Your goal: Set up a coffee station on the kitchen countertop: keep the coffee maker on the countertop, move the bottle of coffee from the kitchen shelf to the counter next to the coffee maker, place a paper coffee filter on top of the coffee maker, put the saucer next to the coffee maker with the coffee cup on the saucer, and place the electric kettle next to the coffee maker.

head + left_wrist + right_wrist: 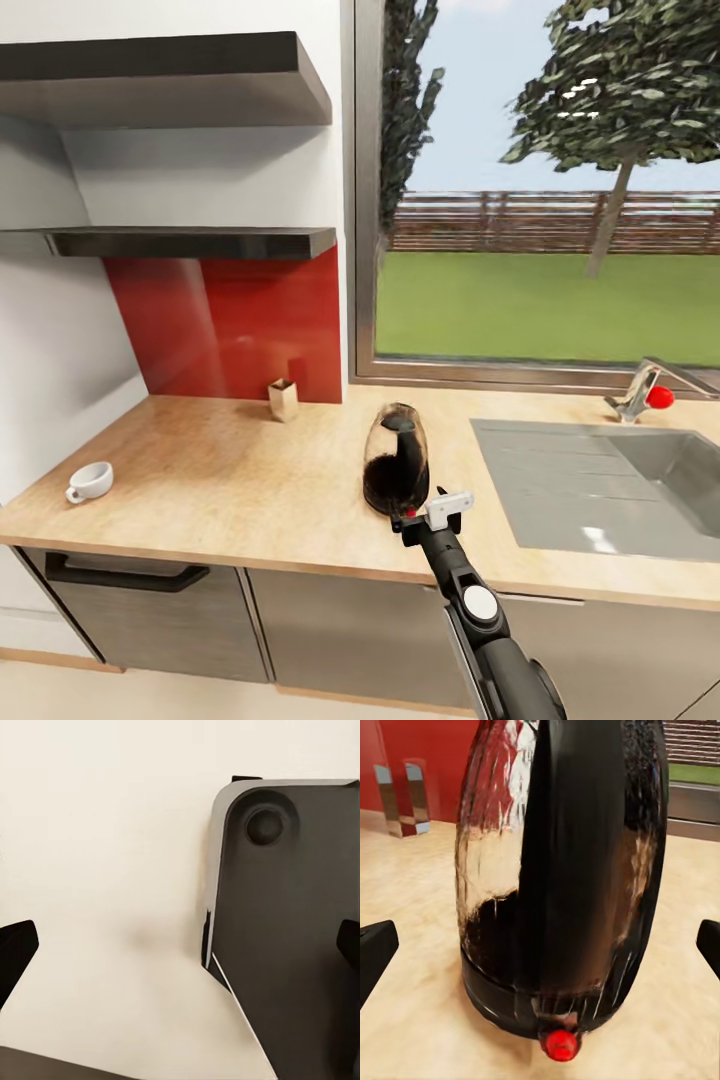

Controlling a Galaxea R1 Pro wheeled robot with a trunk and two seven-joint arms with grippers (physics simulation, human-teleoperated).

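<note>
The electric kettle (397, 460) stands upright mid-way along the kitchen countertop (220, 480), its handle and red switch facing me. My right gripper (425, 515) is open just in front of its base. In the right wrist view the kettle (562, 870) sits close between the spread fingertips (375, 952) of the right gripper (540, 949), not touching them. A white coffee cup (90, 481) rests near the counter's left end. The lower black kitchen shelf (190, 242) above the red panel looks bare. My left gripper (180, 949) is open over a pale floor. The coffee maker, bottle of coffee, paper coffee filter and saucer are out of view.
A small tan box (283, 399) stands at the back against the red panel (230, 320). The steel sink (640, 480) and a faucet (640, 392) with a red knob lie to the kettle's right. A dark grey part of the robot (292, 930) shows in the left wrist view.
</note>
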